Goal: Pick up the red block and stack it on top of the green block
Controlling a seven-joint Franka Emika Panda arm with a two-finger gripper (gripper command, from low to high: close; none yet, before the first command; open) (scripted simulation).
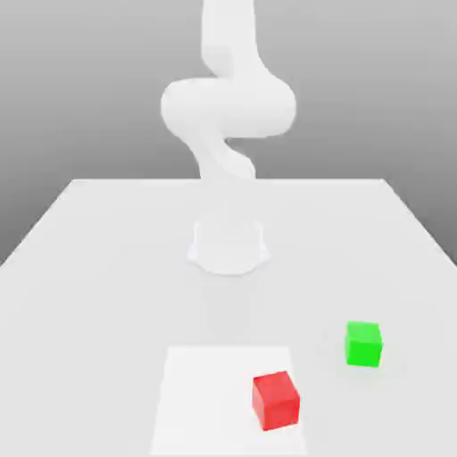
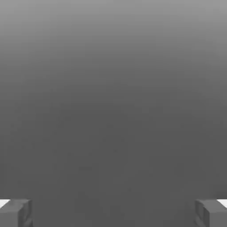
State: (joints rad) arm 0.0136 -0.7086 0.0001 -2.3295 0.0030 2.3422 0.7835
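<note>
The gripper [image 2: 113, 213] is wide open and holds nothing, probably ready to come over a block. The red block [image 1: 275, 400] lies on the table [image 1: 89, 268], well apart from the hand. The green block [image 1: 363, 344] sits near it, apart.

Open counter [image 1: 89, 268] all around the red block [image 1: 275, 400] and green block [image 1: 363, 343]; they sit near each other but apart, a clear gap between. The hand [image 2: 113, 213] has its fingers [image 2: 15, 212] spread wide, bare grey between them.
</note>
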